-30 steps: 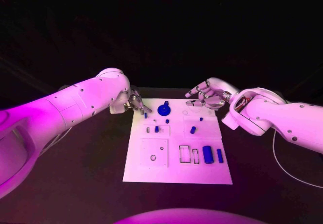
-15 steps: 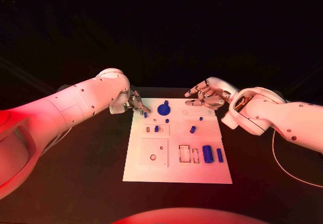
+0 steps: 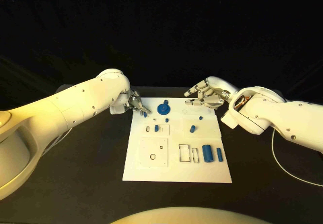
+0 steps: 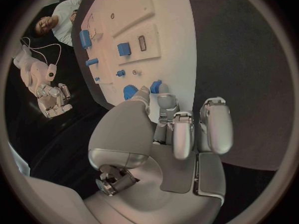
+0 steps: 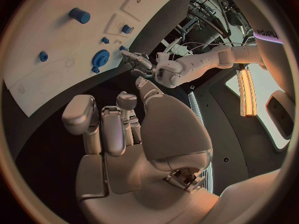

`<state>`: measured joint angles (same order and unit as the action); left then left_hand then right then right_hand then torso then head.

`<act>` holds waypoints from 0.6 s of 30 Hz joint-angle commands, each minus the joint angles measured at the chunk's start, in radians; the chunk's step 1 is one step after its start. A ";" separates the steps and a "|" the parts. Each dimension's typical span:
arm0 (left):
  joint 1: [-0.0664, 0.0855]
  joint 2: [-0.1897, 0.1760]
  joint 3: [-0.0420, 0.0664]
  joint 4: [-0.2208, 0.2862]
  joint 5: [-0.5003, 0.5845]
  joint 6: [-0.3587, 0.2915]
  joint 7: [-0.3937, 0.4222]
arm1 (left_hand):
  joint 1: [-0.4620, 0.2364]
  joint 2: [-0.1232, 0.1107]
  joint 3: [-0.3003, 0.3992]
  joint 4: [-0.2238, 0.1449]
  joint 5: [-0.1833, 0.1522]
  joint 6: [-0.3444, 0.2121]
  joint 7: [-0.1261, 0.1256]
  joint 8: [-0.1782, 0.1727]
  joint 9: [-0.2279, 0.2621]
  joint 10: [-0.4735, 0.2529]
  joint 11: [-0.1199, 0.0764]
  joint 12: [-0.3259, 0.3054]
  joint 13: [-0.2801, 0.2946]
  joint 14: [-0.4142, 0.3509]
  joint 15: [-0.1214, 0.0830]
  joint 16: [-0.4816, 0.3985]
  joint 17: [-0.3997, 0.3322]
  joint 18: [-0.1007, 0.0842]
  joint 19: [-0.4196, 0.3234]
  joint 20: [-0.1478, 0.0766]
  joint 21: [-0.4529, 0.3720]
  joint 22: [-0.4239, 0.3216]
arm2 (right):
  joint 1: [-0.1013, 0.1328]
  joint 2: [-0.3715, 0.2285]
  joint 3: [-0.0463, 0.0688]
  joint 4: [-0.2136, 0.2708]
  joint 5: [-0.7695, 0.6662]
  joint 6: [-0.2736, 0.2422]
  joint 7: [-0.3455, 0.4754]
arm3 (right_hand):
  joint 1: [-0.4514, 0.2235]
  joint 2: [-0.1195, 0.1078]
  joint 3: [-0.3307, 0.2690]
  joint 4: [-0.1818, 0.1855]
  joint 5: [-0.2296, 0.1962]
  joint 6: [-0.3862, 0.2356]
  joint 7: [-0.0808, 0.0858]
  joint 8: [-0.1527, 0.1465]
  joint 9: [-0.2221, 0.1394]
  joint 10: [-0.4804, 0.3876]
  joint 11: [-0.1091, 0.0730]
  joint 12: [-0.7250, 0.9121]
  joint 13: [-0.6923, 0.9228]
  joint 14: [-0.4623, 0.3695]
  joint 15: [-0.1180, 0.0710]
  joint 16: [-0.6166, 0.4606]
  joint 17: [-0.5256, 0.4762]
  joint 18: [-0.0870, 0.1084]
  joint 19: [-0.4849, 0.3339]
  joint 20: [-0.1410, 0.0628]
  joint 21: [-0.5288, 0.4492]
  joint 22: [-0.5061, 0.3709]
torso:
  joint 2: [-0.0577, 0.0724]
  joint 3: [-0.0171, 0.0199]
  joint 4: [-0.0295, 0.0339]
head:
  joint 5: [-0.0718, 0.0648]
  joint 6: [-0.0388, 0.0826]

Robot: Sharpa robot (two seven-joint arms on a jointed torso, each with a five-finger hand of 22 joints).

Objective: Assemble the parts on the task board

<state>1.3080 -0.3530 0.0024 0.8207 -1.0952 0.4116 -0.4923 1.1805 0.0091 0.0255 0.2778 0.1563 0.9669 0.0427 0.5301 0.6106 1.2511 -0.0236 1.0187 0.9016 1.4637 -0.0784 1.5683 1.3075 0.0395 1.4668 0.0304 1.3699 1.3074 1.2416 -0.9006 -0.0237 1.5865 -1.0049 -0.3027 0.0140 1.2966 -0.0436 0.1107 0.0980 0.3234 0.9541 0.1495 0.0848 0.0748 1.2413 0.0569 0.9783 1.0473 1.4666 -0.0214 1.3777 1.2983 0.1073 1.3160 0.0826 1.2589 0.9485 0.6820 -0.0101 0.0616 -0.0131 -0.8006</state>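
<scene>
Two hands by task board (image 3: 176,168) far end.

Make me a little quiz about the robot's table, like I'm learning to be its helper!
1. Where is the blue gear? A: at the far end of the task board. B: at its near end. C: off it, on the black table.
2. True or false: the right hand is holding the blue gear.
3. Fill in: ___ long blue bars lie side by side near the board's right edge.

Key: 1 A. 2 False, the right hand holds nothing. 3 Two.
</scene>
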 commanded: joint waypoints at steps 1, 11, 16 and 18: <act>-0.001 0.003 0.000 -0.001 0.001 0.005 0.001 | 0.019 0.005 0.004 -0.010 0.006 0.003 -0.001 0.008 0.002 0.007 -0.004 0.003 0.000 0.107 -0.008 0.002 0.263 0.008 0.035 -0.007 0.003 0.136 | -0.001 0.001 0.000 0.001 -0.002 0.009 0.007 | -0.006 0.006 0.000 0.007 0.004 0.004 -0.002 0.005 -0.001 -0.002 0.000 0.000 0.000 0.045 0.000 -0.006 -0.002 0.010 -0.006 -0.001 -0.007 -0.001 | 0.000 0.0001 -0.0001 | -0.001 -0.001; -0.001 0.005 0.000 -0.002 0.010 -0.021 0.000 | 0.152 0.049 0.109 -0.082 0.001 -0.016 -0.009 0.006 0.002 0.001 -0.012 -0.007 -0.011 0.107 -0.016 0.002 0.263 0.008 0.035 -0.014 0.001 0.138 | -0.001 0.001 0.000 0.001 -0.002 0.012 0.006 | -0.006 0.006 0.000 0.007 0.004 0.004 -0.002 0.005 -0.001 -0.002 0.000 0.000 0.000 0.045 0.000 -0.006 -0.002 0.010 -0.006 -0.001 -0.007 -0.001 | -0.001 0.0001 0.0004 | -0.003 -0.002; -0.001 0.005 0.000 -0.003 0.016 -0.026 0.001 | 0.206 0.044 0.209 -0.126 0.011 -0.033 -0.004 0.001 0.000 -0.006 -0.010 -0.020 -0.022 0.107 -0.015 0.002 0.263 0.008 0.035 -0.015 -0.001 0.139 | -0.001 0.001 0.000 0.002 -0.002 0.013 0.005 | -0.006 0.006 0.000 0.007 0.004 0.004 -0.002 0.005 -0.001 -0.002 0.000 0.000 0.000 0.045 0.000 -0.006 -0.002 0.010 -0.006 -0.001 -0.007 -0.001 | -0.001 -0.0001 0.0006 | -0.003 -0.002; -0.001 0.005 0.000 -0.003 0.017 -0.023 0.001 | 0.202 0.024 0.267 -0.137 0.019 -0.036 0.003 0.004 0.001 -0.006 -0.007 -0.026 -0.029 0.107 -0.010 0.002 0.263 0.008 0.035 -0.013 -0.002 0.140 | -0.001 0.001 0.000 0.002 -0.002 0.013 0.005 | -0.006 0.006 0.000 0.007 0.004 0.004 -0.002 0.005 -0.001 -0.002 0.000 0.000 0.000 0.045 0.000 -0.006 -0.002 0.010 -0.006 -0.001 -0.007 -0.001 | -0.001 0.0000 0.0006 | -0.003 -0.003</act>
<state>1.3085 -0.3500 0.0033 0.8180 -1.0860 0.3924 -0.4921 1.3717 0.0364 0.2168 0.2047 0.1711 0.9333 0.0433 0.5251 0.6084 1.2487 -0.0285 0.9954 0.8740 1.4675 -0.0894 1.5684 1.3074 0.0396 1.4669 0.0233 1.3699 1.3074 1.2415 -0.9005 -0.0237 1.5877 -1.0047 -0.3011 0.0141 1.2966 -0.0436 0.1107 0.0980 0.3234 0.9541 0.1495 0.0848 0.0749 1.2413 0.0569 0.9783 1.0473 1.4666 -0.0214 1.3777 1.2984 0.1073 1.3160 0.0826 1.2589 0.9486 0.6813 -0.0101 0.0621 -0.0159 -0.8032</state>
